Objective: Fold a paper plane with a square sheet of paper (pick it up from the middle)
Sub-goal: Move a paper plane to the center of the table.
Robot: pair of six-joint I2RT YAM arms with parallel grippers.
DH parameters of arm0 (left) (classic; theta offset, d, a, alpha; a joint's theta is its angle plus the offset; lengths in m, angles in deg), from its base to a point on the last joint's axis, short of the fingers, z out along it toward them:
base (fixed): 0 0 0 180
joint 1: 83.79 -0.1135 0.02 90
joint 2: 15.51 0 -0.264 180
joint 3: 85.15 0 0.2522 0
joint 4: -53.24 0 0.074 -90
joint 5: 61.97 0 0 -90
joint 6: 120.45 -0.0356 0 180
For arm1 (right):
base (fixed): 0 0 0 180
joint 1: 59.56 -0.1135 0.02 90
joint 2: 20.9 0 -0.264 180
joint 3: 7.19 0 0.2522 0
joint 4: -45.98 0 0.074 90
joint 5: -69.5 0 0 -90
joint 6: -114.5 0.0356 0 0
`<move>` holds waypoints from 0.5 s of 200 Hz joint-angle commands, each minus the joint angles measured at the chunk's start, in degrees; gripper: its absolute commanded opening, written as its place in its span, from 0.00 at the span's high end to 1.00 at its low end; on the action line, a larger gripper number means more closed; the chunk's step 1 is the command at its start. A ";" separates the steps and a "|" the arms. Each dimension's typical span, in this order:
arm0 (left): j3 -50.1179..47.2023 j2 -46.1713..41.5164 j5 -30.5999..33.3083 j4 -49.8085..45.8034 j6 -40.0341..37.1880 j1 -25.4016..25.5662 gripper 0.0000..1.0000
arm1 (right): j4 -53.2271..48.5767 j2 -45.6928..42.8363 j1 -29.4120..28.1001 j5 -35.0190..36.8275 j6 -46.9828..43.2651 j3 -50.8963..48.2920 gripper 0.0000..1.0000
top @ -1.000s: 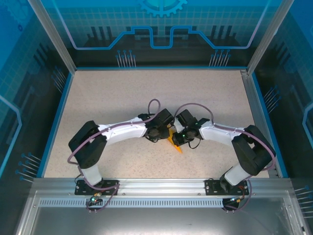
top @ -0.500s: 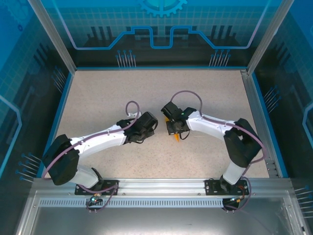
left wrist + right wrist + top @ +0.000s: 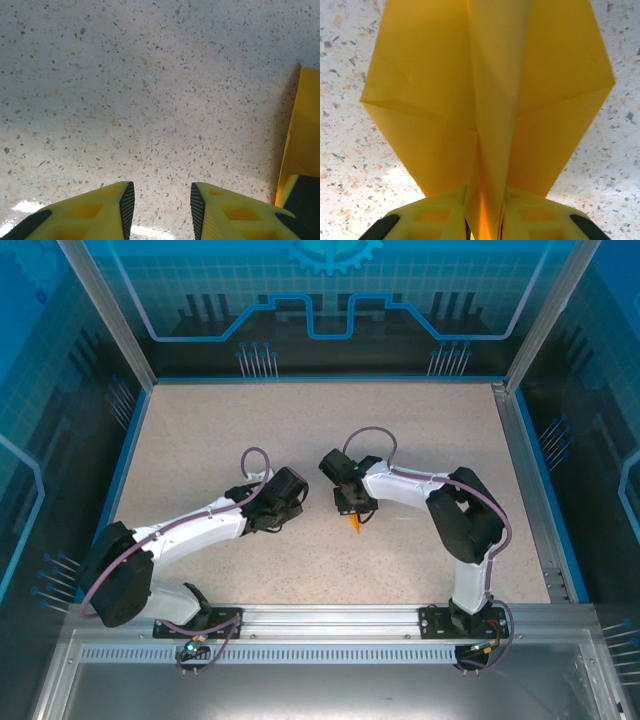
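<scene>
Orange-yellow paper, creased into the paper plane (image 3: 420,75), sits roughly in the middle of the speckled tabletop (image 3: 300,420). Seen from the right wrist, its two wide flaps spread out to either side of a raised centre fold. That fold runs straight down between the yellow fingers (image 3: 435,215) of the right end effector (image 3: 483,222). The fingers stand close on both sides of the fold and are opening to release it.

From above, a pointed tip of the plane pokes out on the near side of the right end effector, aimed toward the arm bases. I cannot tell whether that tip touches the tabletop.

The left end effector (image 3: 162,210) is near the plane, off to its left and clear of it. Its fingers stand apart with nothing but bare speckled surface between them. In the left wrist view one long straight edge of the plane runs along the right border, just beyond that end effector's right-hand finger.
</scene>
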 commanded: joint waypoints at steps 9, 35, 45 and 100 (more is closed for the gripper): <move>-1.22 -1.22 -1.02 1.02 -0.52 -0.61 0.61 | -0.14 1.75 -0.64 -1.23 1.29 -0.14 0.75; -1.57 -1.26 -1.30 1.37 -0.64 -0.63 0.62 | -0.43 3.25 -0.54 -1.43 1.59 -0.55 0.72; -1.66 -1.32 -1.38 1.43 -0.64 -0.73 0.61 | -0.52 3.87 -0.41 -1.45 2.11 -1.12 0.69; -2.00 -1.57 -1.81 1.78 -0.73 -0.71 0.61 | 1.37 5.17 0.92 -4.79 5.15 -4.84 0.62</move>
